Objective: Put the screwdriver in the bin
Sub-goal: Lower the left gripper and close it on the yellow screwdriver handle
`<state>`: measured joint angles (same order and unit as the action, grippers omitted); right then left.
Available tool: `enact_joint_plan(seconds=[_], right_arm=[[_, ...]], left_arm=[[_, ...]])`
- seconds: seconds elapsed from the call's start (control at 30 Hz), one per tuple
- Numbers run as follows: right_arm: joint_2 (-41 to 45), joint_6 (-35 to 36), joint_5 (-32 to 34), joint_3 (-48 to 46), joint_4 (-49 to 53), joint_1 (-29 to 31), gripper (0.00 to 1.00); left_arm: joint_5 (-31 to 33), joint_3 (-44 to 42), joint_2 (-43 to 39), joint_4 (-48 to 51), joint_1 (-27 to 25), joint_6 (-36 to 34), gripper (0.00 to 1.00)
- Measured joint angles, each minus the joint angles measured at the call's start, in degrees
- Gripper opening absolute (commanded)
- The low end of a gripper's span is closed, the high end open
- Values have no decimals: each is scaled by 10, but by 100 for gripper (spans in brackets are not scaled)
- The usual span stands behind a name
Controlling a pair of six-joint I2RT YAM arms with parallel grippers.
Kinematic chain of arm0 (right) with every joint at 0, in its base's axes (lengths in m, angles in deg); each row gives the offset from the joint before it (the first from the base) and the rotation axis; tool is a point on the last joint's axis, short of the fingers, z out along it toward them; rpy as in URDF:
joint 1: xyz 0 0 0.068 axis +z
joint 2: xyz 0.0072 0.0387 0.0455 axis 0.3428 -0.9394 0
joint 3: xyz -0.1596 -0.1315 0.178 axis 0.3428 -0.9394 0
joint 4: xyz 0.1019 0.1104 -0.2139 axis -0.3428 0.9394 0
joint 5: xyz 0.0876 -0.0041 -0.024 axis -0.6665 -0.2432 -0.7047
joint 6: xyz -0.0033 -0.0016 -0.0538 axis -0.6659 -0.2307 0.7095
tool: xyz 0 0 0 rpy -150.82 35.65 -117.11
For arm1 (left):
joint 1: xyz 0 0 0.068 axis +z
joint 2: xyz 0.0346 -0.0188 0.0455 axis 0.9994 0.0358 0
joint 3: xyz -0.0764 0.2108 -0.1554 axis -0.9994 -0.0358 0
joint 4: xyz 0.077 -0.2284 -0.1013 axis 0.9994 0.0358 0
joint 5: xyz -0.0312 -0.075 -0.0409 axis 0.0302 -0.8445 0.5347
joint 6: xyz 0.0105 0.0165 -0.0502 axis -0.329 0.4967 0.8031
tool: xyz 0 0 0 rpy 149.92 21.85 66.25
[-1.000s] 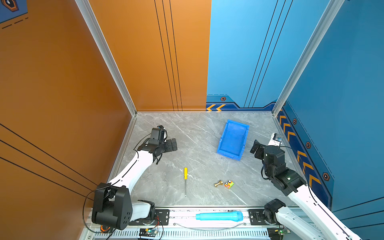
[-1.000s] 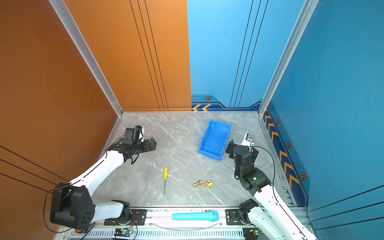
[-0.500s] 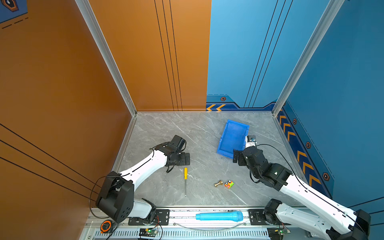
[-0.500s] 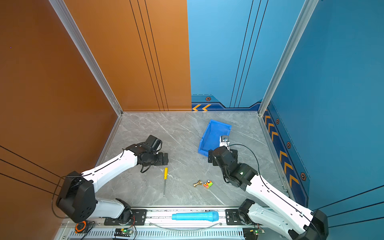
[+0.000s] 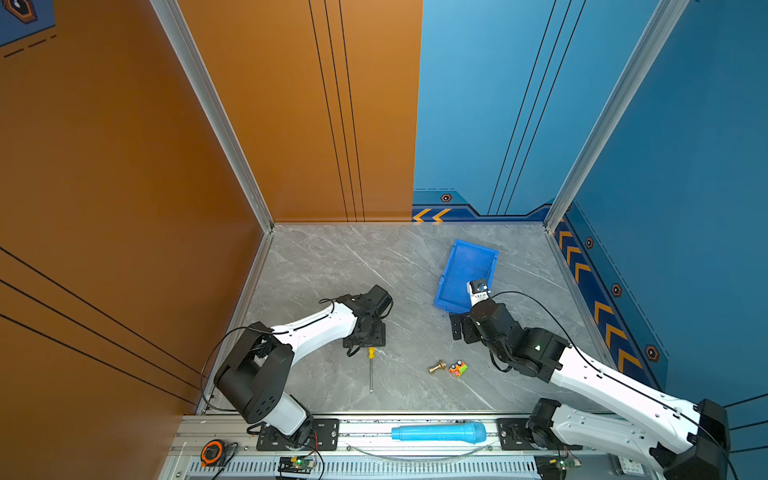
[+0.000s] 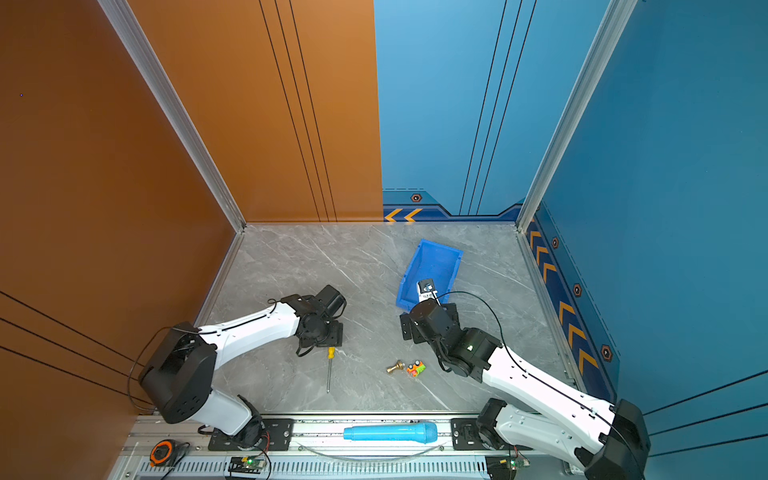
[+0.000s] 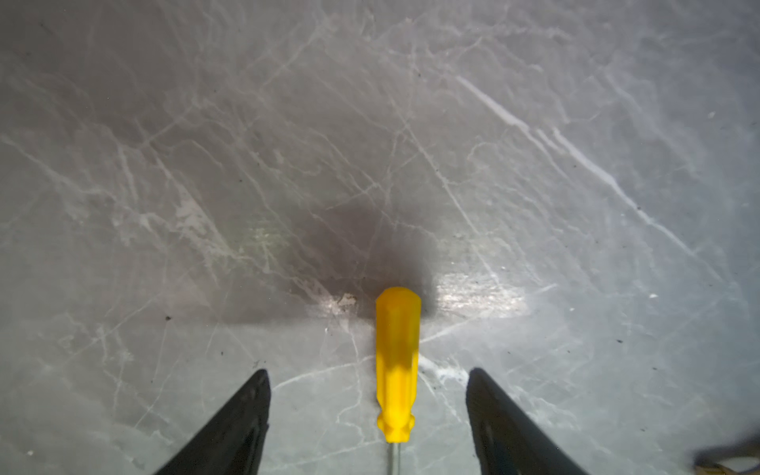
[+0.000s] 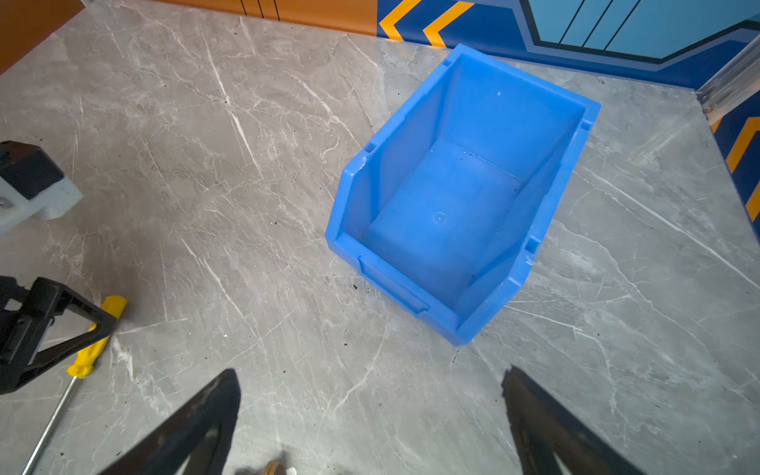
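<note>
top views: overhead, whole scene | wrist views: close, both see screwdriver

screwdriver: yellow handle, silver shaft, lying flat | bin: blue, upright, well apart

screwdriver shaft beyond the left wrist view's edge; bin's near end behind right arm

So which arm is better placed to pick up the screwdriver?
Left. The left gripper is open with the screwdriver handle between its jaws; the right gripper sits near the bin.
</note>
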<state>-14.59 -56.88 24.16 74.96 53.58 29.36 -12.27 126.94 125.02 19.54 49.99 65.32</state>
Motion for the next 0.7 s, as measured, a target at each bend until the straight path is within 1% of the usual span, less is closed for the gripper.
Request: enact_joint_plan(seconds=[0.23,0.57,0.7], right_arm=[[-9,6,-16,0,-5,-5,100],[-4,6,-26,-1,-7,-18,100],[12,6,-26,-5,-7,-19,100]], left_arm=[[13,0,20,1,-23,7,60],[21,6,55,-12,-26,15,50],[21,8,59,-18,-27,19,38]])
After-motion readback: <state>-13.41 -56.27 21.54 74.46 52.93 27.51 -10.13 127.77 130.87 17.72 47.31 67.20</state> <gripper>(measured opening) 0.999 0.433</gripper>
